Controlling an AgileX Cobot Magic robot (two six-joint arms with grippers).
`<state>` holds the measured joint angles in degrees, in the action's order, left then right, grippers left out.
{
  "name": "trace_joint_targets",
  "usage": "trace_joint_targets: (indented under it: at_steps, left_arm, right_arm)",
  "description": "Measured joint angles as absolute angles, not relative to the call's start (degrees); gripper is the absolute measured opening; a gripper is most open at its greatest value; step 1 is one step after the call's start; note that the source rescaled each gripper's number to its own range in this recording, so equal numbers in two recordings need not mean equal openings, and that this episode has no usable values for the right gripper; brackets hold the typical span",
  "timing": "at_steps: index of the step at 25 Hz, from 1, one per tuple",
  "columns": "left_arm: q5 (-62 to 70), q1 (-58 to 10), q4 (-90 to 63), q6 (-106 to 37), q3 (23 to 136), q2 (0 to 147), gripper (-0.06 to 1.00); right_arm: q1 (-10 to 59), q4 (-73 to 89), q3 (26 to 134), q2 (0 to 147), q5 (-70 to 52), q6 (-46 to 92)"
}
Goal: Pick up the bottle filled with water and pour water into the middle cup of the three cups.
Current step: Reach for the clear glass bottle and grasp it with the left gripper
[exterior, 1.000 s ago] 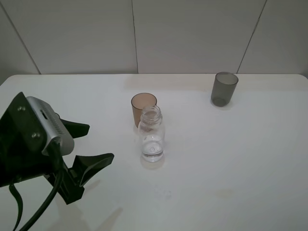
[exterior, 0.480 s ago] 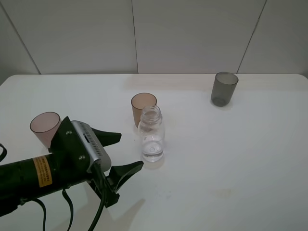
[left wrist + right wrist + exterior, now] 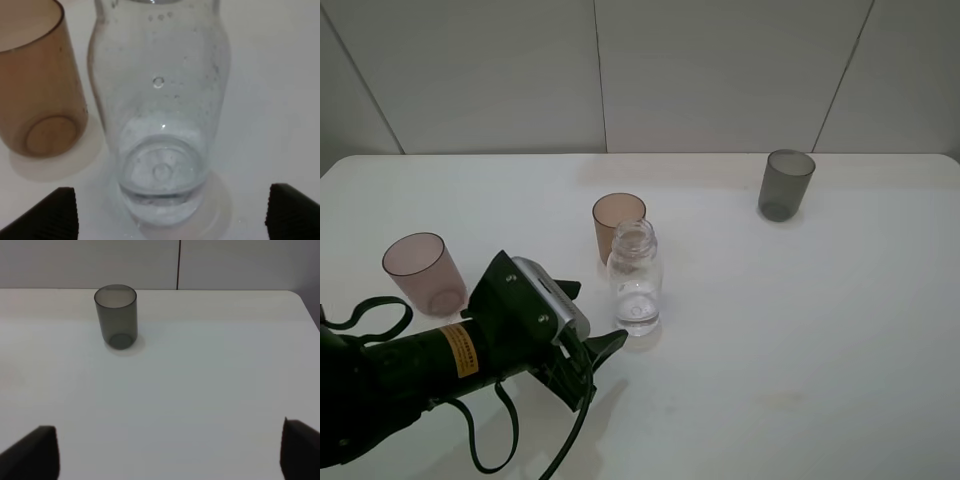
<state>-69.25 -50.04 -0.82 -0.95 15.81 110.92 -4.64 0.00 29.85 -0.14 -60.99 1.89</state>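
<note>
The clear bottle (image 3: pixel 635 280) stands upright in the middle of the table with a little water in its bottom. It fills the left wrist view (image 3: pixel 160 115). The amber-brown middle cup (image 3: pixel 618 225) stands just behind it, empty, and also shows in the left wrist view (image 3: pixel 37 85). The mauve cup (image 3: pixel 423 273) is at the left and the grey cup (image 3: pixel 786 185) at the back right. My left gripper (image 3: pixel 592 315) is open, low over the table, just left of the bottle and not touching it; its fingertips (image 3: pixel 60 212) flank the bottle's base. My right gripper (image 3: pixel 167 450) is open and empty, facing the grey cup (image 3: pixel 116 316).
The white table (image 3: pixel 800 330) ends at a tiled wall behind the cups. The left arm's black body and cables (image 3: pixel 410 375) lie across the front left. The right arm is out of the exterior view.
My left arm has swung right and forward toward the bottle, uncovering the mauve cup; its open fingers now reach the bottle's base. Bottle and cups have not moved.
</note>
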Motion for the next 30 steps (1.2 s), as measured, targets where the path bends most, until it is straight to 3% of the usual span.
trace_joint_targets:
  at_steps: [30]
  left_arm:
    - [-69.5, -48.9, 0.0, 0.0, 24.7, 117.1, 0.87]
  right_arm:
    - [-4.6, 0.0, 29.8, -0.1, -61.0, 1.9]
